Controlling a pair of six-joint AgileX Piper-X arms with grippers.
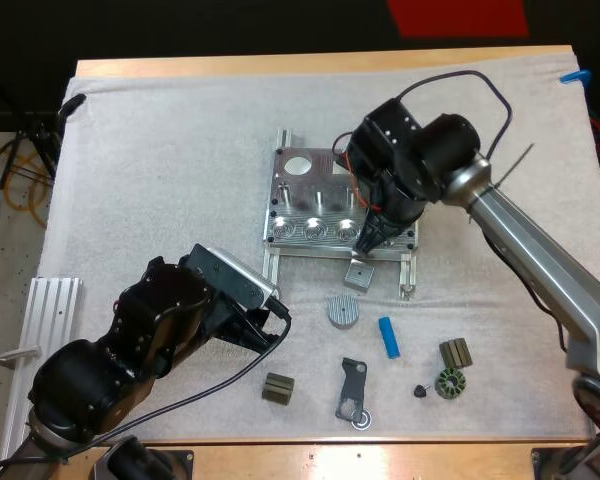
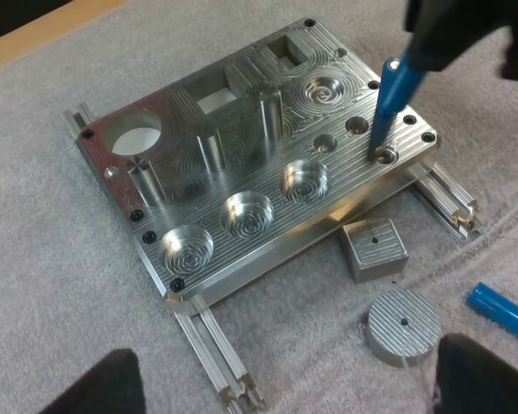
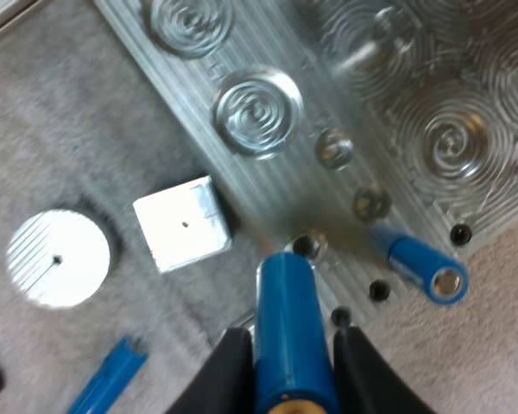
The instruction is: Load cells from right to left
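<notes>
While left claw [image 2: 298,384] gapes, right claw [image 3: 289,349] clamps a smooth blue cylinder [image 3: 283,297] at the ribbed fixture [image 2: 186,99].

a: is the light coming from overhead?
b: yes, bright and even. glare is flaring off the metal fixture [image 1: 305,205], and short soft shadows are falling on the white mat [image 1: 180,150].

You're looking at a robotics lab bench here: wooden table [image 1: 380,455], white mat [image 1: 160,160], machined metal fixture [image 1: 302,200], small dark parts [image 1: 278,388] beside it.
</notes>
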